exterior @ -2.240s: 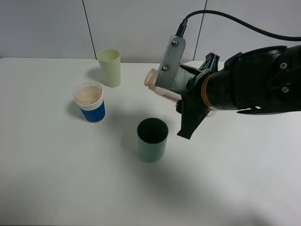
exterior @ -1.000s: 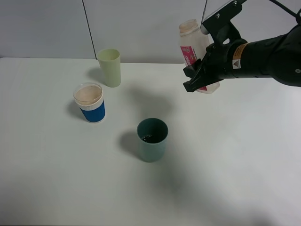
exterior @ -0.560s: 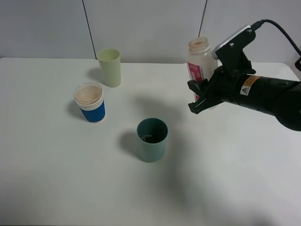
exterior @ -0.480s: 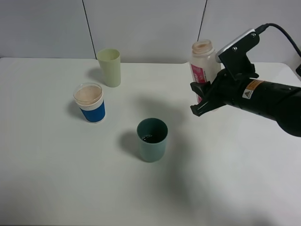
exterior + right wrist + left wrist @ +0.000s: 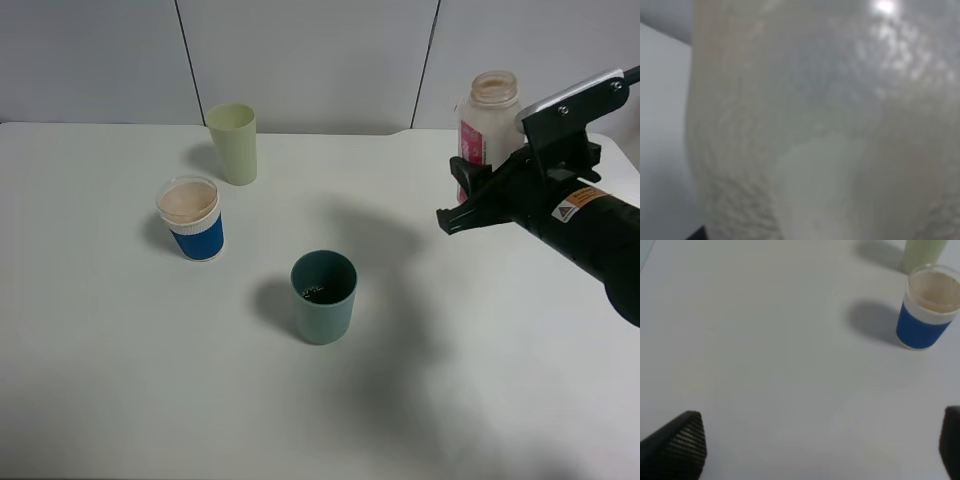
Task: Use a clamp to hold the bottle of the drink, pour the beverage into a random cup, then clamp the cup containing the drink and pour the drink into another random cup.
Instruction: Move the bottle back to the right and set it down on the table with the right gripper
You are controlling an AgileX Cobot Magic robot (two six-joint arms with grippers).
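The translucent bottle with its pink label stands upright at the right side, lifted above the table. My right gripper is shut on the bottle's lower body, and the bottle fills most of the right wrist view. The teal cup stands in the middle of the table with a little dark beverage at its bottom. My left gripper is open over bare table, holding nothing; only its black fingertips show, and it is outside the exterior high view.
A blue cup with a white rim stands left of the teal cup and also shows in the left wrist view. A pale yellow-green tumbler stands behind it near the wall. The table is white.
The right gripper turned the bottle from tilted over the teal cup back upright and carried it right, away from the cup. Dark liquid now lies in the teal cup.
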